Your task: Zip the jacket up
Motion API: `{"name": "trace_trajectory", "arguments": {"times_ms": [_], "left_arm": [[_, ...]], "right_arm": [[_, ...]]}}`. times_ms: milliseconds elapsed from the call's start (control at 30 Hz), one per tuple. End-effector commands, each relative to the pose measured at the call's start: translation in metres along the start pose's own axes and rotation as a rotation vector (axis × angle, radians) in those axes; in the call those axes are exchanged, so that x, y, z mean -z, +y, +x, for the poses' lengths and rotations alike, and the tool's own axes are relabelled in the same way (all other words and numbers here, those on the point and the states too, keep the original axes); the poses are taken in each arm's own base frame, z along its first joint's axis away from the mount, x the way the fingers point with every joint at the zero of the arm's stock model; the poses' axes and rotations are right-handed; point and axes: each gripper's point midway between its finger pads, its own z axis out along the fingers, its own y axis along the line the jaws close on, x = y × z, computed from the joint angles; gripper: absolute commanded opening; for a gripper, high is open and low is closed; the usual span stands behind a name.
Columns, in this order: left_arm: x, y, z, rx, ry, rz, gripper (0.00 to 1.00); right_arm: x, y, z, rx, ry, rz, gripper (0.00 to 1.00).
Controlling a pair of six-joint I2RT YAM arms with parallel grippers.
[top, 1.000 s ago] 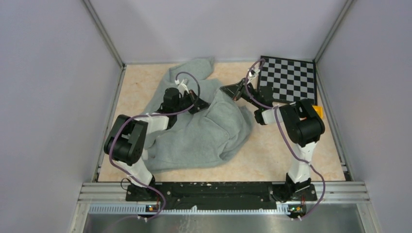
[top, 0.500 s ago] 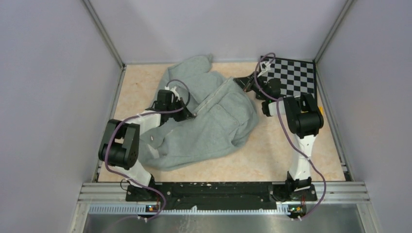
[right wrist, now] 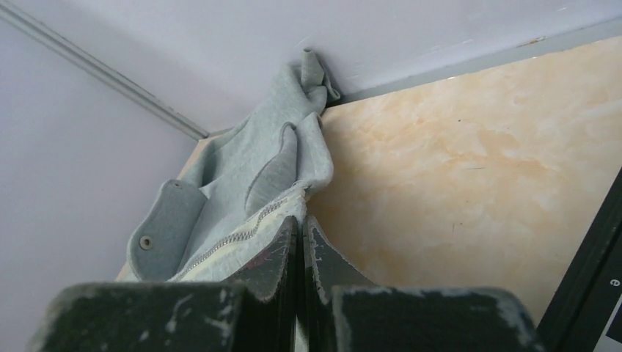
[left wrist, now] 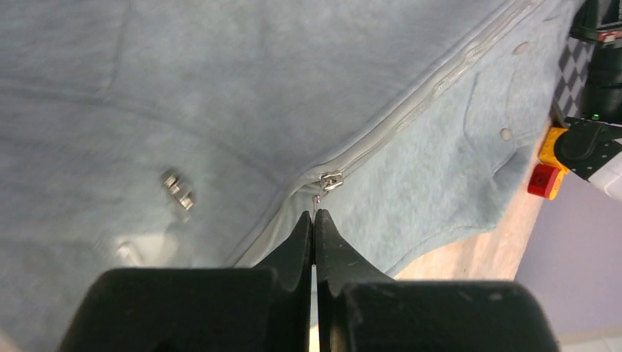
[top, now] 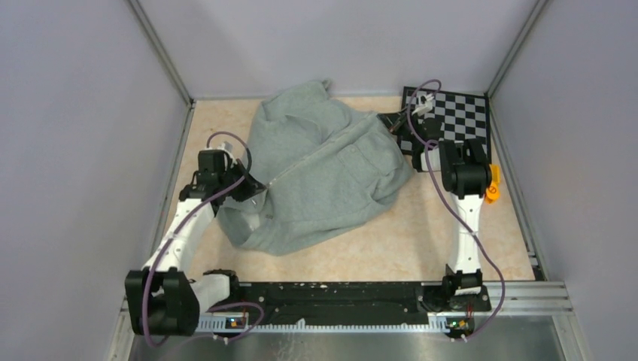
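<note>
Left tool (left wrist: 315, 215) pinched shut on the pull (left wrist: 328, 182), low centre — right tool (right wrist: 301, 221) clamped shut on the jacket (top: 323, 173) edge; sleeves bunched, hard to trace.

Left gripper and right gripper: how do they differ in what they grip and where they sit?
The left gripper pinches the zipper pull; the right gripper clamps the jacket at its zipper-edged corner. The left gripper sits at the jacket's near-left side, the right gripper at its far-right end by the checkerboard. Both are shut.
</note>
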Motion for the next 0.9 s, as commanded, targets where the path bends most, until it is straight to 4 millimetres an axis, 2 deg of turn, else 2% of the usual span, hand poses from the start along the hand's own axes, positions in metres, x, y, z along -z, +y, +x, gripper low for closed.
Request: {"name": "trace_trajectory", "arguments": {"times_ms": [0, 100, 267, 333, 433, 467, 533, 633, 767, 800, 833, 867], "left_arm": [[0.038, 0.031, 0.007, 0.083, -0.036, -0.189, 0.00], [0.065, 0.029, 0.008, 0.093, -0.065, -0.226, 0.00], [0.106, 0.030, 0.014, 0.082, -0.106, -0.289, 0.00], [0.115, 0.030, 0.019, 0.084, -0.096, -0.303, 0.00], [0.110, 0.021, 0.037, 0.026, -0.014, -0.211, 0.00], [0.107, 0.025, 0.047, 0.031, 0.031, -0.215, 0.00], [0.108, 0.035, 0.054, 0.045, 0.057, -0.264, 0.00], [0.110, 0.046, 0.047, 0.047, 0.002, -0.319, 0.00], [0.103, 0.045, 0.042, 0.064, -0.018, -0.308, 0.00], [0.103, 0.045, 0.039, 0.060, -0.030, -0.312, 0.07], [0.103, 0.045, 0.034, 0.051, -0.046, -0.316, 0.32], [0.104, 0.044, 0.027, 0.045, -0.075, -0.324, 0.50]], "right_arm": [[-0.007, -0.027, -0.062, 0.031, -0.211, 0.088, 0.00], [-0.009, -0.041, -0.060, 0.024, -0.223, 0.126, 0.00], [-0.018, -0.050, -0.061, 0.048, -0.224, 0.154, 0.00], [-0.018, -0.053, -0.060, 0.055, -0.227, 0.163, 0.00], [-0.021, -0.047, -0.060, 0.071, -0.226, 0.134, 0.00], [-0.023, -0.045, -0.059, 0.084, -0.220, 0.127, 0.00], [-0.028, -0.044, -0.056, 0.105, -0.202, 0.139, 0.00], [-0.032, -0.044, -0.058, 0.120, -0.198, 0.146, 0.00], [-0.043, -0.038, -0.055, 0.147, -0.138, 0.143, 0.00], [-0.044, -0.037, -0.052, 0.153, -0.106, 0.171, 0.11], [-0.043, -0.036, -0.050, 0.169, -0.077, 0.209, 0.30], [-0.040, -0.033, -0.052, 0.189, -0.056, 0.257, 0.59]]}}
